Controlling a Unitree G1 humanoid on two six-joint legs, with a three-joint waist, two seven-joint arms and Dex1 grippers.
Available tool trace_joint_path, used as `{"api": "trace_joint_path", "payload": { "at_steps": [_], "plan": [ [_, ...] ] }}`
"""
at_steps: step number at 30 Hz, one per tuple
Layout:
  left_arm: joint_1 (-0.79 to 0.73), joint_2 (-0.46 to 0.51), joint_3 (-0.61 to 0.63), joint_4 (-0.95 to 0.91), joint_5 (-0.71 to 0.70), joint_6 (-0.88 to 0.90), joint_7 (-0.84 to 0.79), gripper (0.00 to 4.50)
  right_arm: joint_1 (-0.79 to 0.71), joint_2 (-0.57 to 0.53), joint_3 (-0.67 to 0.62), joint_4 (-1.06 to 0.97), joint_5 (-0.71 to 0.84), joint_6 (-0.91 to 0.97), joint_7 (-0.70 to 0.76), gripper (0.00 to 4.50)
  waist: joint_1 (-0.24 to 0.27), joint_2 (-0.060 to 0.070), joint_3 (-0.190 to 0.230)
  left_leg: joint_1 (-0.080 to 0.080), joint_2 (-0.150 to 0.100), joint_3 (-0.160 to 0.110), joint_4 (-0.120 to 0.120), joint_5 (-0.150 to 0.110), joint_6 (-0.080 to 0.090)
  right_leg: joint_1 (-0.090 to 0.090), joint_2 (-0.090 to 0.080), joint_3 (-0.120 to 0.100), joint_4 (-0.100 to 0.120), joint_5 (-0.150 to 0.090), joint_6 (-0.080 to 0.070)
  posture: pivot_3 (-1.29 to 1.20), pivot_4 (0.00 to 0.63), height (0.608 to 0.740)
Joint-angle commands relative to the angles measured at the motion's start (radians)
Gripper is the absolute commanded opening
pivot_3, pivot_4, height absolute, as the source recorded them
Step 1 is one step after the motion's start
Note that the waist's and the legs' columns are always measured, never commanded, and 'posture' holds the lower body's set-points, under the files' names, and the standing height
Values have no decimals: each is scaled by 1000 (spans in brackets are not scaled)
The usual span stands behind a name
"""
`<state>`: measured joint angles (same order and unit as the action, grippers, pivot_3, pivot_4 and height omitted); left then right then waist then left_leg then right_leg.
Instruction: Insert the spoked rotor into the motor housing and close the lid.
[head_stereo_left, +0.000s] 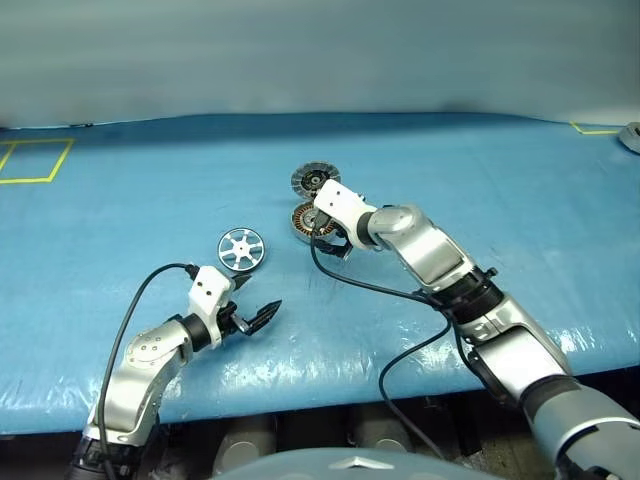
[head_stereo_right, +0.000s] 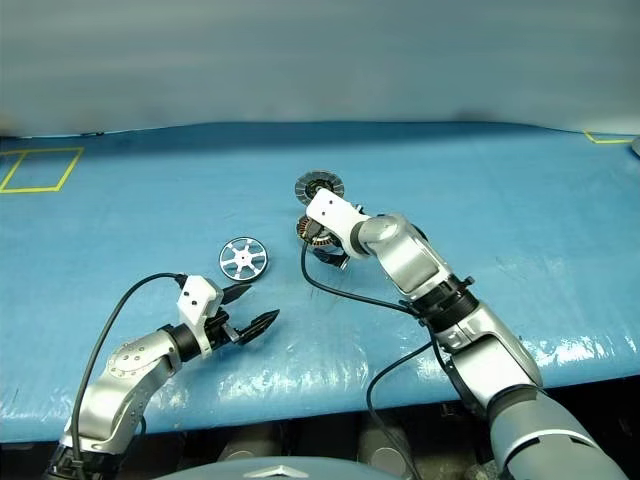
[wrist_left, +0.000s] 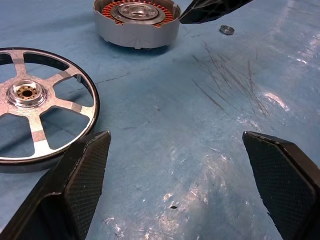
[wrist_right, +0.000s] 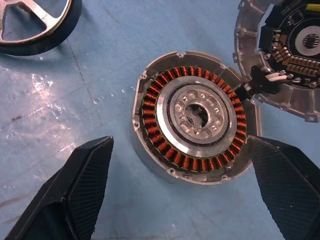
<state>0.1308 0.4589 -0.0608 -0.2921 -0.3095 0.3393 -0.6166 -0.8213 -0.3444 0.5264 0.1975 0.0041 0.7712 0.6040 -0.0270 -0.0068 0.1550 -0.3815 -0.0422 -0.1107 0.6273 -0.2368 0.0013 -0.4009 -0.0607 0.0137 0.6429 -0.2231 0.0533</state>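
1. The spoked rotor (head_stereo_left: 242, 249) lies flat on the blue counter (head_stereo_left: 120, 220), with nothing holding it. It is a flat round wheel, so it has no long side to line up with.

2. The left end effector (head_stereo_left: 250, 303) is the nearer one. The rotor sits just ahead of it and a little off to its left side — close to one black finger (wrist_left: 80, 175), but not between the two fingers. Its fingers are spread wide and hold nothing.

3. The motor housing (wrist_right: 192, 117) stands open-side up, farther back on the counter, well apart from the rotor. Its copper ring and middle hole face up, and nothing is inside yet.

4. The lid (wrist_right: 285, 55) lies flipped open, joined to the housing's rim on the far side.

5. The right end effector (head_stereo_right: 327, 252) hangs right over the housing, fingers spread wide on either side of it and empty.

6. My guess — the left arm should take the rotor, since it is far closer. It would need to shift toward the wheel first, so the rim comes between the fingers.
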Motion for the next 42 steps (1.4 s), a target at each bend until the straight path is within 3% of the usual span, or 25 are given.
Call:
{"api": "trace_joint_path", "payload": {
  "at_steps": [1,16,20,25,26,34,42],
  "plan": [
    [4,-5,4,-50,9,-27,5,4486,-44,33,-2,58,-29,-66,23,4481,-1,0,0,0,0,0,0,0,0,0,0,0,0,0,0,0,150,740],
    [4,-27,-1,-32,40,-73,18,4486,-87,143,-18,359,-97,-184,80,4481,-9,1,0,0,0,0,0,0,-1,-1,0,1,1,0,0,0,150,740],
    [10,-33,8,-29,40,-78,26,4500,-72,144,-28,391,-89,-118,137,3589,-9,1,0,1,0,0,0,0,-1,0,1,0,2,0,0,0,150,740],
    [23,-29,33,-26,35,-87,35,4500,25,141,-30,220,-61,41,186,1996,-7,1,-3,2,0,-1,0,0,-1,1,0,0,1,0,0,0,150,740],
    [25,-28,37,-26,35,-88,35,4500,52,144,-31,174,-54,77,186,1850,-7,2,-3,2,0,-1,0,0,-1,2,0,0,1,0,0,0,150,740],
    [33,-27,52,-27,34,-85,40,4500,314,209,-35,-225,-14,365,75,1850,-11,3,-15,5,1,-2,0,-1,-2,3,1,-1,1,-1,-1,0,150,740],
    [32,-18,58,-22,34,-76,38,4500,463,203,40,-471,-25,448,-23,1850,-10,3,-18,9,1,-3,0,-2,-2,3,1,-1,1,-7,2,0,150,740]
  ]
}}
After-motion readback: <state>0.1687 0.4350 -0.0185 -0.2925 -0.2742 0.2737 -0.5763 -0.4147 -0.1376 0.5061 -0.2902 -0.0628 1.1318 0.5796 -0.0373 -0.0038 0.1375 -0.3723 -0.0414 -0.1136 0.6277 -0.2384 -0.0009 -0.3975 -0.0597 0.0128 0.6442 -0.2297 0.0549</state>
